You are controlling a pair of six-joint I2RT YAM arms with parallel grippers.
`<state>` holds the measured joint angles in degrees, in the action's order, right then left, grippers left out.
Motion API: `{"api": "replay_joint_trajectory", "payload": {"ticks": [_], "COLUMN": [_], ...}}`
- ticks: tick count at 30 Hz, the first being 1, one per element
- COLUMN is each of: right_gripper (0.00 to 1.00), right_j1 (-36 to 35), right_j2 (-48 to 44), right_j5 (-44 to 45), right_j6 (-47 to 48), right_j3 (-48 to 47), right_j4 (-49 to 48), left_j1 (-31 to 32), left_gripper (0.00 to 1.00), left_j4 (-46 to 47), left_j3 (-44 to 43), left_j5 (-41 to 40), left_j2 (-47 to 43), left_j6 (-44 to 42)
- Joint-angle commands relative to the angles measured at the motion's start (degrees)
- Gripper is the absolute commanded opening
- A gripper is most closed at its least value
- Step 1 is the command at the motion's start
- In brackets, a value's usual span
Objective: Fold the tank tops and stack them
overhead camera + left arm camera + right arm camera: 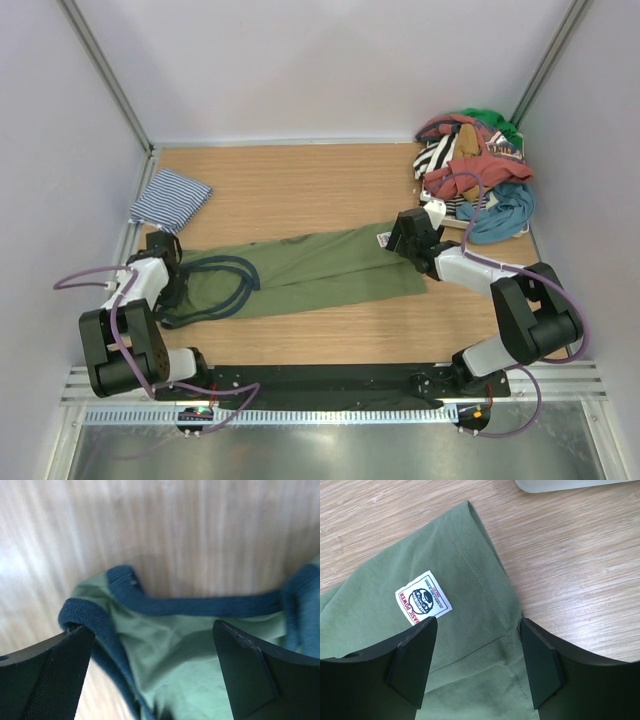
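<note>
The olive tank top (320,265) lies long and flat across the middle of the wooden table (300,180). It is a soft matte knit, apparently doubled lengthwise into a narrow band. At its strap end the ribbed navy trim (200,605) curls into loose loops, thick and cord-like against the smooth green. At its other end the hem is straight, with two neat rows of stitching. One small white woven label (423,599), printed with a round badge, sits close to that hem.

There are two tank tops in play. Beyond the strap end of the olive one, towards the far corner, the striped tank top (170,198) is folded into a compact slanted rectangle of thin navy and white lines. Beyond the hem end, in the opposite far corner, sits one rumpled heap of clothes (475,175) in red, blue, green, tan and bold black-and-white.

Two arms work, one at each end of the olive top. The left gripper (150,630) hangs over the straps with its fingers spread wide, one fingertip at the trim's edge. The right gripper (475,630) stands over the hem corner, fingers apart and pinching nothing, green cloth lying flat between them.
</note>
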<state>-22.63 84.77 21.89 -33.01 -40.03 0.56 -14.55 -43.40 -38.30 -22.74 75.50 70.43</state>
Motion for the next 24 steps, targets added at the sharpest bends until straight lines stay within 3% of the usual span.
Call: {"api": "replay_joint_trajectory", "payload": {"ticks": [1, 6, 17, 20, 21, 24], "right_gripper": [0.73, 0.73, 0.73, 0.72, 0.73, 0.72], "right_j1": [0.0, 0.0, 0.1, 0.0, 0.0, 0.0], "right_j2": [-1.1, -1.3, -1.2, -1.2, -1.2, -1.2], "right_j5": [0.4, 0.3, -0.7, -1.1, -1.1, -1.1], "right_j6": [0.8, 0.8, 0.9, 0.9, 0.9, 0.9], "right_j3": [-0.9, -0.8, -0.8, -0.7, -0.7, -0.6], "right_j4": [-2.1, -2.3, -2.8, -2.8, -2.8, -2.8], "left_j1": [0.0, -0.1, -0.2, 0.0, 0.0, 1.0], "left_gripper": [0.99, 1.00, 0.96, 0.83, 0.71, 0.57], "left_j4": [6.6, 12.6, 17.8, 17.9, 18.0, 18.1], "left_j3": [-0.9, -3.3, -6.2, -8.6, -10.1, -13.0], "left_j5": [-3.2, 1.3, 1.6, 4.0, 5.7, 7.1], "left_j2": [1.6, 7.2, 12.6, 16.5, 18.8, 22.7], "left_j6": [2.3, -2.2, -0.6, -0.6, -0.6, -0.5]}}
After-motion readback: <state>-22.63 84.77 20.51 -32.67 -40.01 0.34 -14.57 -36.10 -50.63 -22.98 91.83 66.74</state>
